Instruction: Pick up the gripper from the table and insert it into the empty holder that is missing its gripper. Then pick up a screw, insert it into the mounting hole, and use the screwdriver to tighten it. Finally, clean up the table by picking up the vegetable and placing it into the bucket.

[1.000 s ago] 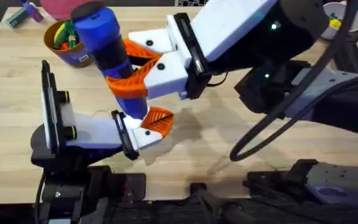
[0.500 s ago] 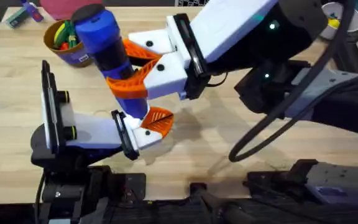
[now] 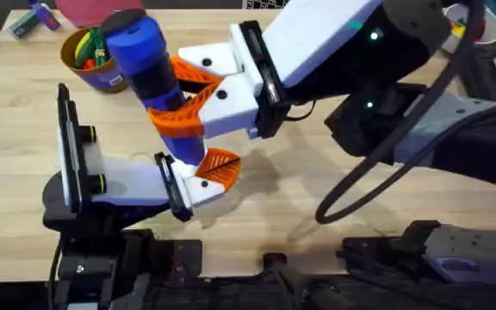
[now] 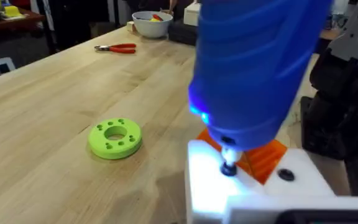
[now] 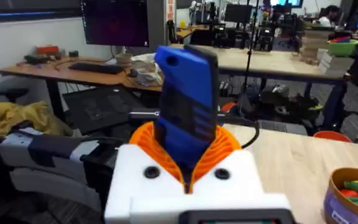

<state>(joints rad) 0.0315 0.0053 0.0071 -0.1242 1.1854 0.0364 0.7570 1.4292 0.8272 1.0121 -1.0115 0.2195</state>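
Overhead: unchanged; right pincer (image 3: pixel 183 95) stays clamped on the screwdriver (image 3: pixel 145 56), bit seated in the holder (image 4: pixel 247 186) below. Tightening continues. Left pincer state: closed.

Even, bright indoor light falls from above on a pale wooden table (image 3: pixel 317 185), with no harsh glare. In the overhead view, soft diffuse shadows lie under the right arm (image 3: pixel 386 77), which rises close to the camera and looks large, dark and blurred at its far end. 2 small green lights glow on it. In the left wrist view, the blue screwdriver (image 4: pixel 253 68) is very near the lens and out of focus, with a bright blue glow at its lower edge; the white holder (image 4: pixel 253 186) below is washed out. In the right wrist view, the room behind is softly blurred, with bright monitors.
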